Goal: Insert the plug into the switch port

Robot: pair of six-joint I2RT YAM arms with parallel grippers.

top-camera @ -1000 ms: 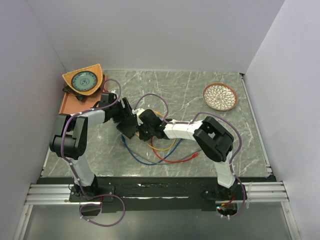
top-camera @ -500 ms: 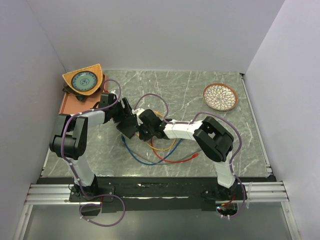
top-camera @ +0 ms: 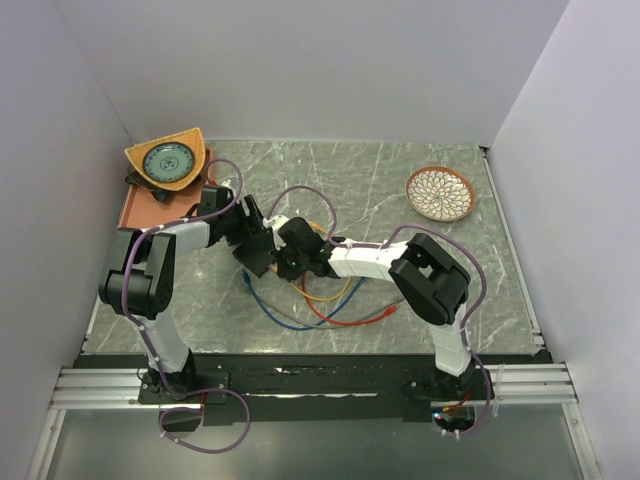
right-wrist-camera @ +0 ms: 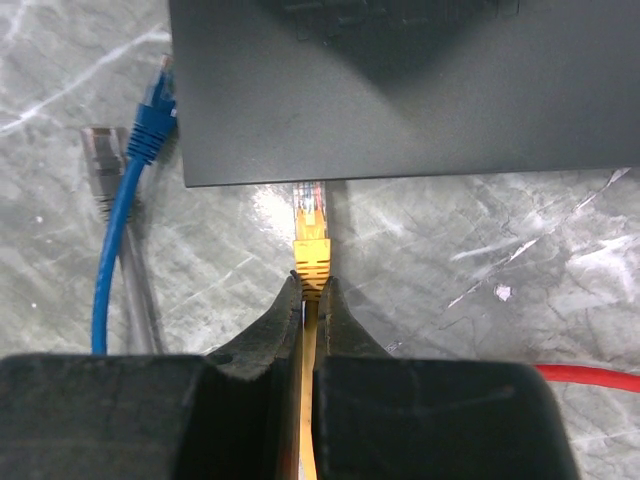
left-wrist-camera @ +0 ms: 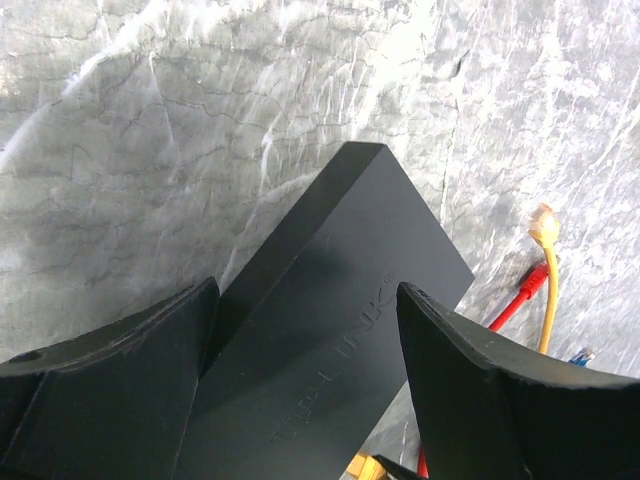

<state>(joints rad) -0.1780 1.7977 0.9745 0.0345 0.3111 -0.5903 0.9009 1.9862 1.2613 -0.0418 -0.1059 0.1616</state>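
Watching it over the last second, I see almost nothing change: both arms stay reached in to the same spot left of centre, and only the right arm's elbow seems to have crept a shade outward.

The left gripper (left-wrist-camera: pixel 307 292) straddles the switch (left-wrist-camera: pixel 340 340), a flat matte-black box lying on the worktop (top-camera: pixel 420 250). Its fingers (left-wrist-camera: pixel 120 390) stand wide with the box filling the gap, and as far as I can make out they press on both long sides. The right gripper (right-wrist-camera: pixel 310 292) is clenched on the yellow cable (right-wrist-camera: pixel 303 455) just behind the yellow plug (right-wrist-camera: pixel 310 245). The plug's clear tip meets the near edge of the box. The port row is hidden under that edge, so I cannot tell whether the plug is seated. A blue cable (right-wrist-camera: pixel 150 125) ends just beside the box's left corner with a grey one (right-wrist-camera: pixel 100 165) alongside, and a red cable (right-wrist-camera: pixel 590 375) runs off right.

The surface is grey veined marble, walled in white at the left, back and right. An orange tray (top-camera: pixel 128 212) and a teal dish (top-camera: pixel 167 160) sit back left, near the left wrist. A patterned bowl (top-camera: pixel 440 193) sits back right, well apart from the arms. Cable loops (top-camera: pixel 330 310) lie in front of the grippers, and bare marble runs from the right forearm to the right edge.
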